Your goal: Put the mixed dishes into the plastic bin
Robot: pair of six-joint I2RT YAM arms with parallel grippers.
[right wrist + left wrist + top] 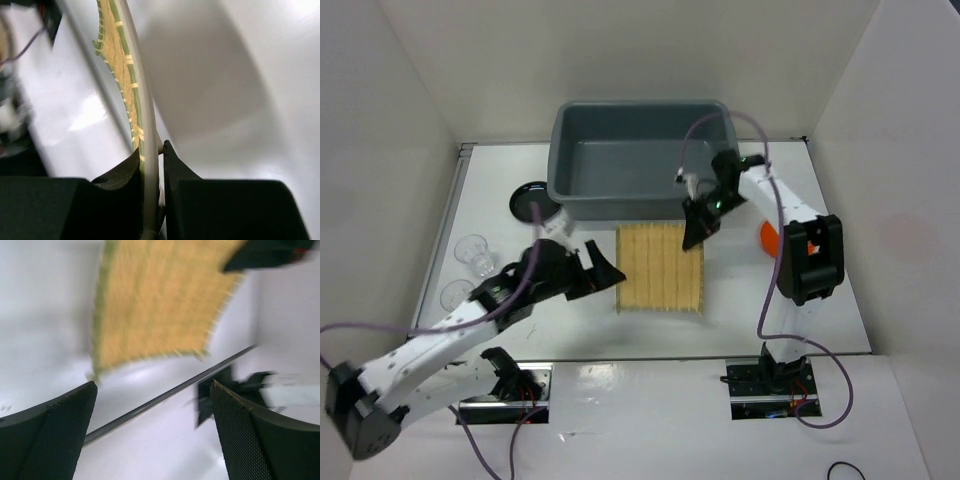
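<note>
White walls (pixel 400 120) close the worktop (pixel 840 320) on 3 sides. The dark grey plastic bin (pixel 620 207) stands at the far middle, its front wall just beyond the far edge of the square bamboo mat (pixel 658 268).

The right end effector (pixel 693 238) is narrowed onto the mat's far right corner. In the right wrist view the mat runs edge-on between the 2 fingers (pixel 125 170), bowed along its length.

The left end effector (pixel 605 265) is spread wide just beside the mat's left edge and holds nothing.

A black plate (pixel 530 200) lies by the bin's left corner. 2 clear glass cups (pixel 473 252) stand near the worktop's left edge, well apart from the mat. An orange plate (pixel 769 236) shows partly behind the right arm. Bare worktop runs along the mat's near edge.
</note>
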